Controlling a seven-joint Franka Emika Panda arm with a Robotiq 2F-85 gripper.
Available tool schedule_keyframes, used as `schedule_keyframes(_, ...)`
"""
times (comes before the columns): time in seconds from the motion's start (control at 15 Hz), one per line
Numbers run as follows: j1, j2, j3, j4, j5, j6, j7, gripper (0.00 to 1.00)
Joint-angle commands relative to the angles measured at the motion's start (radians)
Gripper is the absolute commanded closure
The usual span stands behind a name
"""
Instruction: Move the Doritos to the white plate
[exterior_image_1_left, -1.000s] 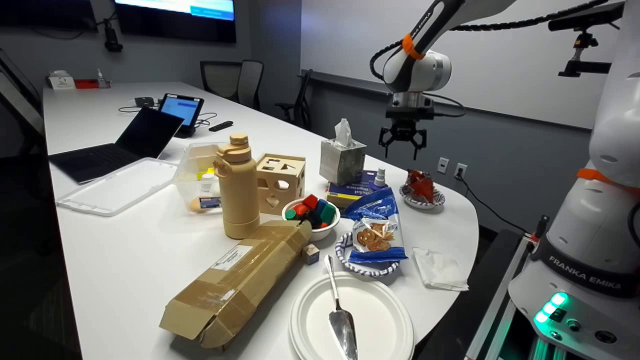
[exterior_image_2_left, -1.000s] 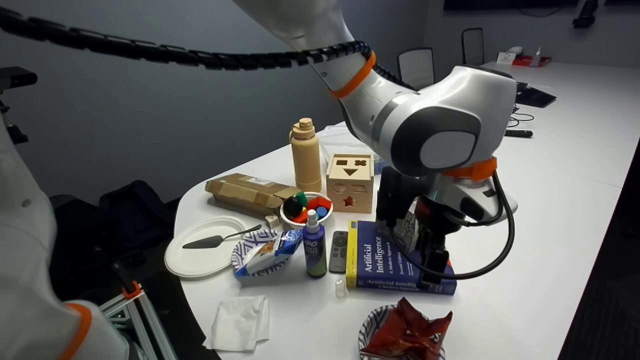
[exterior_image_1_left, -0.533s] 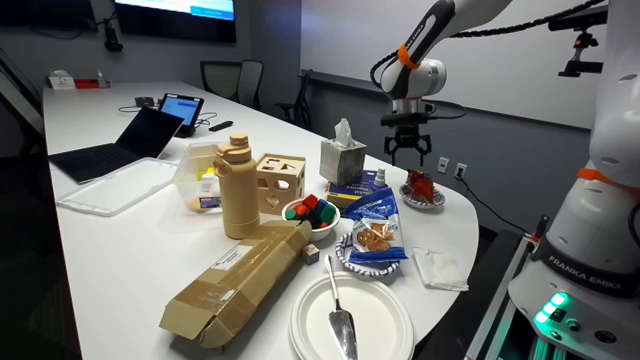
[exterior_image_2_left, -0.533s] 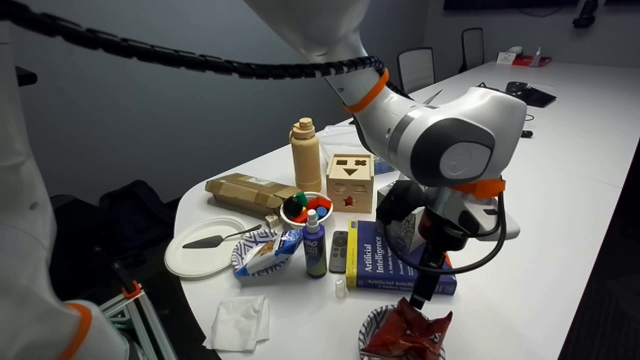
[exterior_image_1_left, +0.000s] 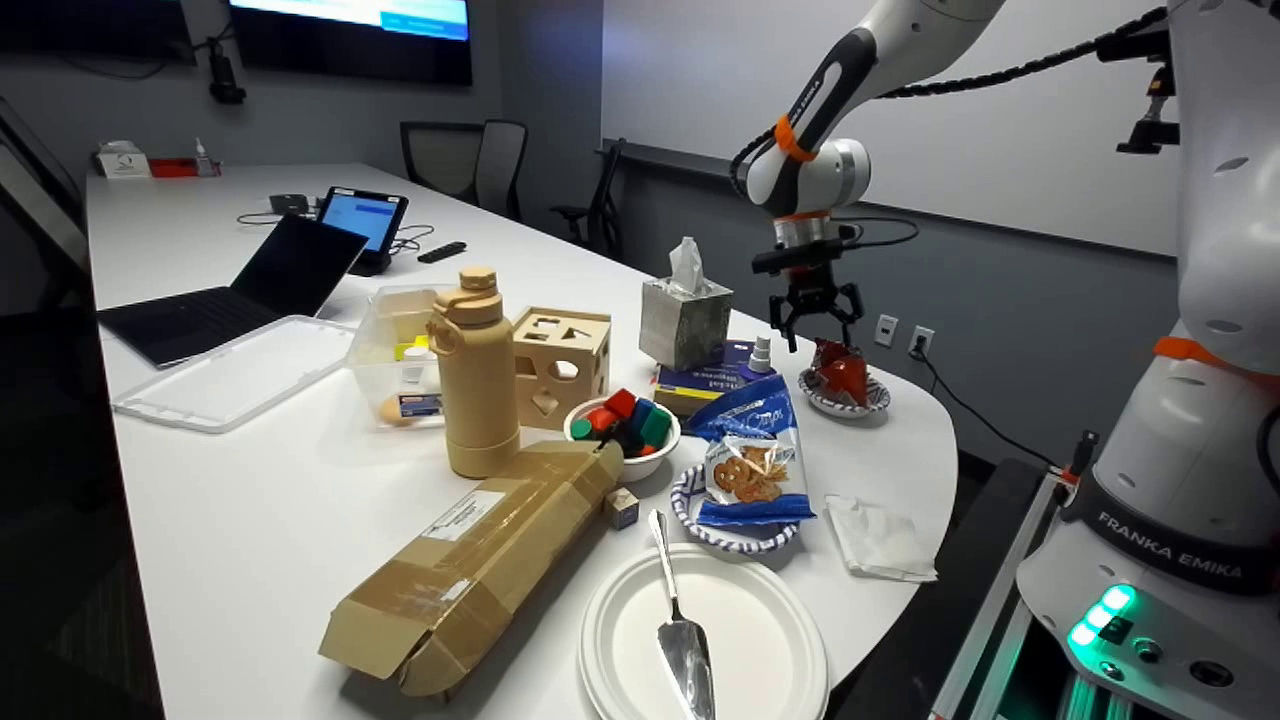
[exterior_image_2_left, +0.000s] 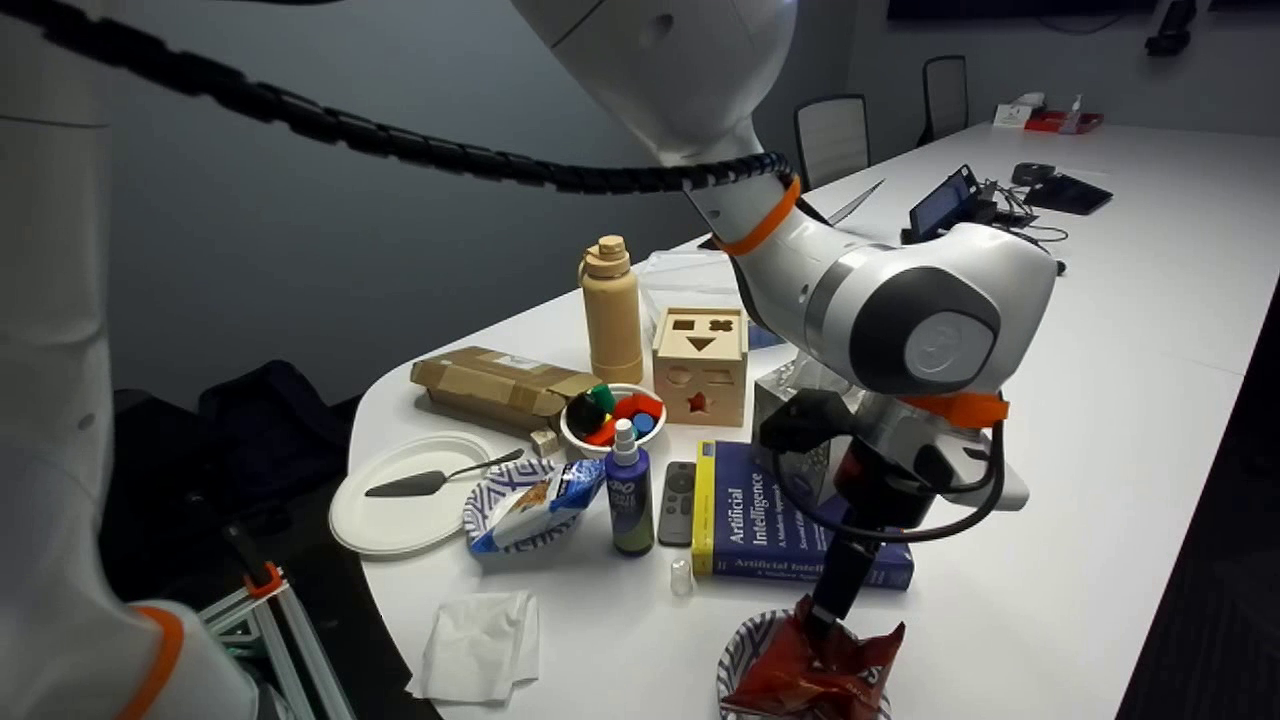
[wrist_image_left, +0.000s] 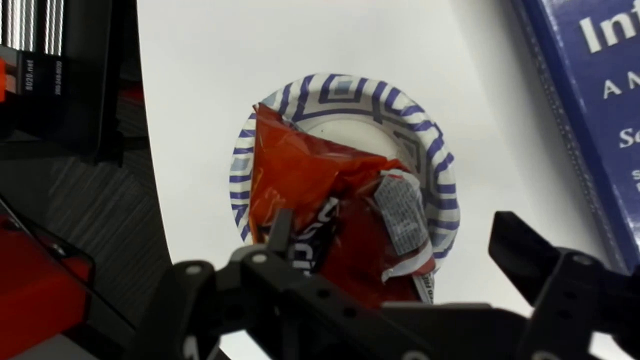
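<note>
The Doritos bag, dark red and crinkly, lies in a small patterned bowl (wrist_image_left: 444, 210). It shows in both exterior views (exterior_image_1_left: 845, 378) (exterior_image_2_left: 800, 672) and in the wrist view (wrist_image_left: 310, 170). My gripper (exterior_image_1_left: 820, 343) is open and empty just above the bag. In the wrist view my gripper (wrist_image_left: 392, 217) has one finger over the bag's printed side and the other beyond the bowl's rim, over the table. I cannot tell whether a fingertip touches the bag. The large white plate (exterior_image_1_left: 765, 640) (exterior_image_2_left: 365, 505) lies at the table's other end with a cake server (exterior_image_1_left: 685, 650) on it.
A blue snack bag (exterior_image_1_left: 755, 470) in a patterned bowl lies between the Doritos and the plate. A spray bottle (exterior_image_2_left: 628, 495), remote (exterior_image_2_left: 678, 505), thick book (exterior_image_2_left: 760, 520) and tissue box (exterior_image_1_left: 685, 322) stand near the gripper. A napkin (exterior_image_2_left: 480, 645) lies by the table edge.
My open gripper has come down a little toward the Doritos bag, with a small shift sideways, and hangs right over it. The bag and the plate have not moved.
</note>
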Motion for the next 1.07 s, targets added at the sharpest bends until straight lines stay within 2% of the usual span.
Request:
schedule_keyframes(0.0,-0.007,0.062,0.0,0.069,0.007,-0.062,0.023,0.0)
schedule_keyframes(0.13,-0.007,0.083,0.001,0.085,0.008,-0.078,0.022,0.0)
schedule_keyframes(0.2,-0.008,0.094,0.0,0.095,0.006,-0.086,0.022,0.25)
schedule_keyframes(0.27,-0.007,0.102,0.0,0.102,0.005,-0.095,0.023,0.26)
schedule_keyframes(0.8,-0.008,0.163,0.002,0.166,0.008,-0.136,0.017,0.89)
schedule_keyframes(0.93,-0.009,0.167,0.003,0.174,0.011,-0.139,0.015,1.0)
schedule_keyframes(1.0,-0.009,0.166,0.002,0.175,0.012,-0.139,0.016,1.0)
